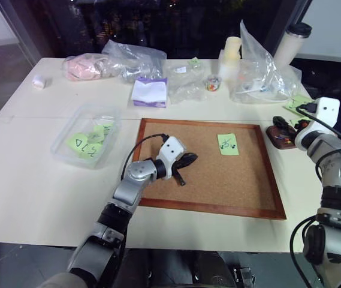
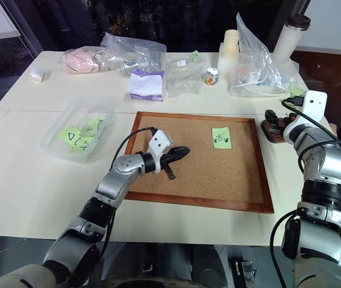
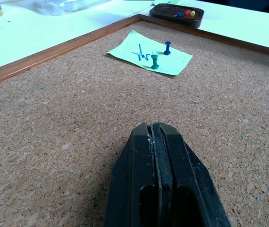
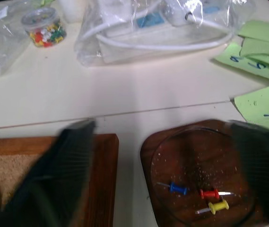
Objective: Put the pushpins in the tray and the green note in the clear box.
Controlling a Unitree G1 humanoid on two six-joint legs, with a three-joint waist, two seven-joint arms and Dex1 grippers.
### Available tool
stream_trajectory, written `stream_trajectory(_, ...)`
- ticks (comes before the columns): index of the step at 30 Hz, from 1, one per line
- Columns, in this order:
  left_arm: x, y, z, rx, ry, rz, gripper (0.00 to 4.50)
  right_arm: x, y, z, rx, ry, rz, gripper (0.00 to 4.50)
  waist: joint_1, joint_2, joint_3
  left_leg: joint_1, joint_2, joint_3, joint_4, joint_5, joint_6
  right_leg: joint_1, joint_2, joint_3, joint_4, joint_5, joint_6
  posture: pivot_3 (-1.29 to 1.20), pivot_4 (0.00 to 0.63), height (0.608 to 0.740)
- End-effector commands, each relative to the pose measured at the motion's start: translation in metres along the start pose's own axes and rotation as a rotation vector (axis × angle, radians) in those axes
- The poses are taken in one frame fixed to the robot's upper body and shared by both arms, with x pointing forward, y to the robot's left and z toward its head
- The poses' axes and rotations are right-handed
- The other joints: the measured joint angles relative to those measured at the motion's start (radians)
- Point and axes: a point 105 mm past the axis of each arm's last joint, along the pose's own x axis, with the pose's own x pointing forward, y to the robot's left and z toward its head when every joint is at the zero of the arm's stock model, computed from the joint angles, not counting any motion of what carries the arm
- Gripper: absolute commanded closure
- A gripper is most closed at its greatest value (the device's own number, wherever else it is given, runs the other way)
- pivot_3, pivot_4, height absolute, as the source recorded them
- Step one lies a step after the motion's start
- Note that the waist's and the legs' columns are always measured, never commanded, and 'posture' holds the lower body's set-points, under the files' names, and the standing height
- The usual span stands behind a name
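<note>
Green note [image 1: 228, 144] pinned flat on corkboard by two pushpins [image 3: 160, 55], three more in brown tray [image 4: 200, 175], clear box [image 1: 86, 135] far left.

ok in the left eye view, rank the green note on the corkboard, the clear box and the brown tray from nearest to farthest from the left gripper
1. Green note, pinned on the corkboard just past the shut left gripper, to its right.
2. Clear box, off the board on the left.
3. Tray, beyond the board's right edge.
</note>
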Motion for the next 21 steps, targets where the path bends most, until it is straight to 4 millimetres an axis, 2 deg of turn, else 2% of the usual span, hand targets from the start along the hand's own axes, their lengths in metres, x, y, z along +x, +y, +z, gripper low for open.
stream_trajectory(1, 0.000, -0.007, -0.016, -0.024, 0.051, -0.014, 4.50, -0.011, 0.018, 0.011, -0.041, -0.033, 0.091, 0.05, 0.000, 0.000, 0.000, 0.000, 0.000, 0.000, 0.000, 0.000, 0.000, 0.000, 0.000, 0.000, 0.000, 0.000, 0.000, 0.00, 0.150, 0.740)
stream_trajectory(5, -0.002, -0.005, -0.017, -0.024, 0.051, -0.008, 4.50, -0.031, 0.057, -0.002, -0.150, 0.003, 0.289, 0.05, 0.000, 0.000, 0.000, 0.000, 0.000, 0.000, 0.000, 0.000, 0.000, 0.000, 0.000, 0.000, 0.000, 0.000, 0.000, 0.00, 0.150, 0.740)
stream_trajectory(9, -0.002, -0.005, -0.017, -0.027, 0.053, -0.006, 4.50, -0.045, 0.079, -0.015, -0.236, 0.034, 0.384, 0.05, 0.000, 0.000, 0.000, 0.000, 0.000, -0.001, 0.000, 0.000, 0.000, 0.000, 0.000, 0.000, 0.000, 0.000, 0.000, 0.00, 0.150, 0.740)
stream_trajectory(14, -0.003, -0.005, -0.018, -0.029, 0.055, -0.009, 4.50, -0.050, 0.099, -0.020, -0.284, 0.029, 0.440, 0.05, -0.001, 0.000, 0.000, 0.000, 0.000, -0.001, 0.000, 0.000, 0.000, 0.000, 0.000, 0.000, 0.000, 0.000, 0.000, 0.00, 0.150, 0.740)
stream_trajectory(16, -0.002, -0.006, -0.018, -0.028, 0.056, -0.011, 4.50, -0.050, 0.103, -0.022, -0.299, 0.031, 0.446, 0.57, 0.000, 0.000, 0.000, 0.000, 0.000, -0.001, 0.000, 0.000, 0.000, 0.000, 0.000, 0.000, -0.001, 0.000, 0.000, 0.00, 0.150, 0.740)
stream_trajectory(18, -0.002, -0.006, -0.018, -0.027, 0.056, -0.012, 4.50, -0.047, 0.105, -0.025, -0.317, 0.034, 0.442, 1.31, 0.000, 0.000, 0.000, 0.000, 0.000, -0.001, 0.000, 0.000, 0.000, 0.000, 0.000, 0.000, -0.001, 0.000, 0.000, 0.00, 0.150, 0.740)
stream_trajectory(20, -0.002, -0.006, -0.018, -0.027, 0.056, -0.011, 4.50, -0.045, 0.108, -0.029, -0.343, 0.041, 0.448, 2.32, 0.000, 0.000, 0.000, 0.000, 0.000, -0.001, 0.000, 0.000, 0.000, 0.000, 0.000, 0.000, -0.001, 0.000, 0.000, 0.00, 0.150, 0.740)
stream_trajectory(21, -0.002, -0.006, -0.018, -0.027, 0.056, -0.010, 4.50, -0.044, 0.110, -0.031, -0.349, 0.043, 0.455, 2.32, 0.000, 0.000, 0.000, 0.000, 0.000, -0.001, 0.000, 0.000, 0.000, 0.000, 0.000, 0.000, -0.001, 0.000, 0.000, 0.00, 0.150, 0.740)
